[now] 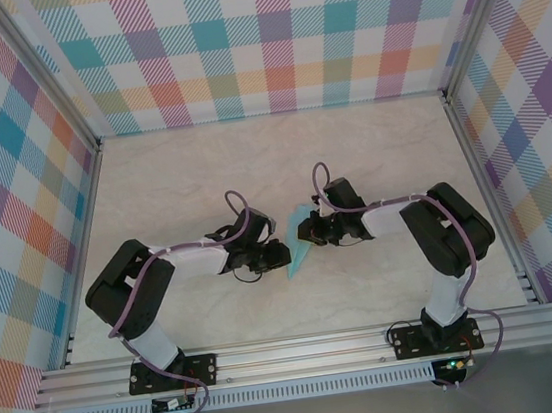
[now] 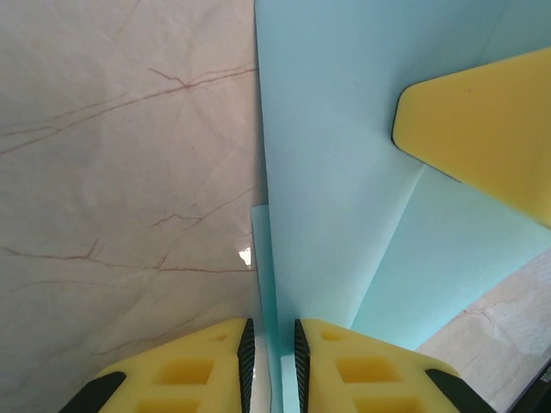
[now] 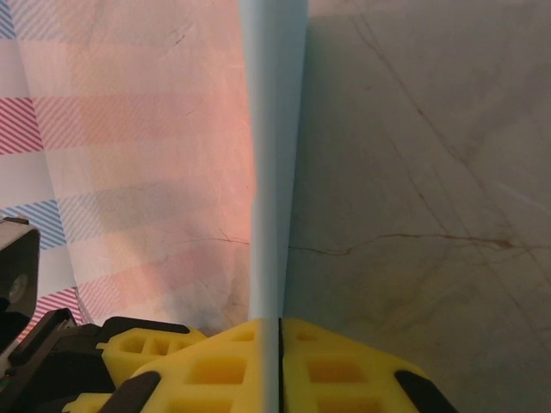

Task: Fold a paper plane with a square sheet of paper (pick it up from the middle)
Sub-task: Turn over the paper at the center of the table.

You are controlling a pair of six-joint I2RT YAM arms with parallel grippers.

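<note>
1. the left gripper [image 2: 271, 331] was part open around the edge of the paper plane and the right gripper [image 3: 280, 323] pinched it, between them over the table [image 1: 172, 179] middle.
2. i judged it a late crease step; the next move needed a careful, even press.

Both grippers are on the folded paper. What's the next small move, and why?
Probably slide the right gripper a little along the fold to sharpen the crease while the left gripper stays around the edge. The left is part open and the right is shut on the folded blue paper, which stands edge-on between them over the table.
</note>
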